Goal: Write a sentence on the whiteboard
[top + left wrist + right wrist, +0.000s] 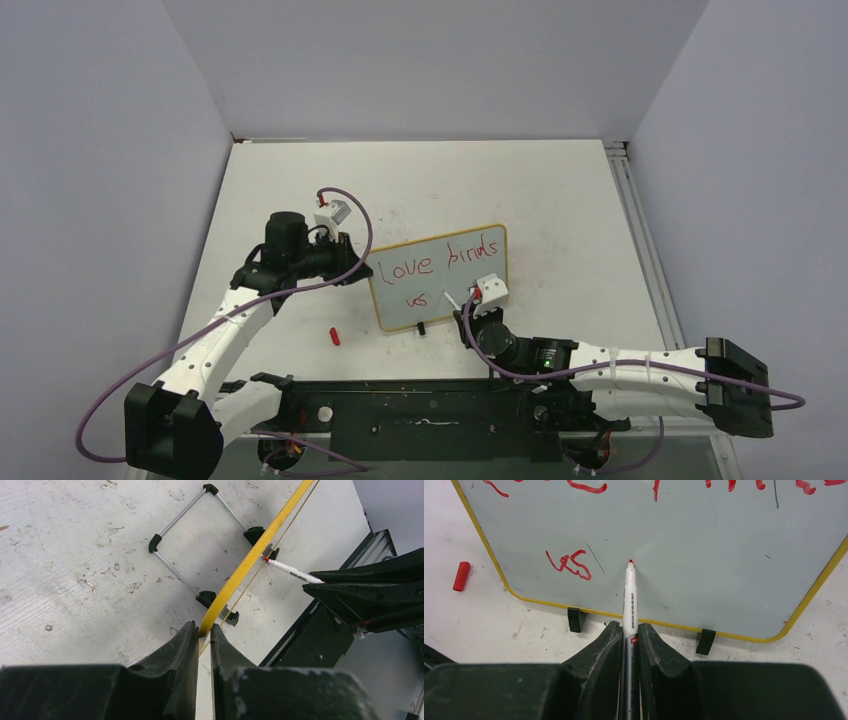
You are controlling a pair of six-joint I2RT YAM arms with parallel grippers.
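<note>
On the left, the left gripper (202, 630) is pinching the yellow-tan frame at the left edge of the whiteboard (452, 281), its jaws closed tight on the rim. It is bracing the board, which is standing tilted back on its wire stand (186, 532) near the middle of the table (570, 200). Just to the left of the board's lower left corner, a red cap (335, 335) is lying loose on the table, apart from the frame. On the board's face the sentence (440, 262) is taking shape in red: "love birds" is running along the upper line, and a small "vs" (569, 564) is sitting at the start of the lower line. To the right of that, the marker (630, 595) is pointing up at the board with its red tip just beside the "vs", at bare white surface; whether the tip is touching cannot be told. The right gripper (629, 630) is clamping the marker's barrel between closed jaws, low in front of the board's bottom edge. The task seems to be partway through its second line, with the next word waiting to begin. That calls for the tip pressing lightly on the board and travelling rightward in small strokes, while the left grip is keeping the board from rocking back under the push.
</note>
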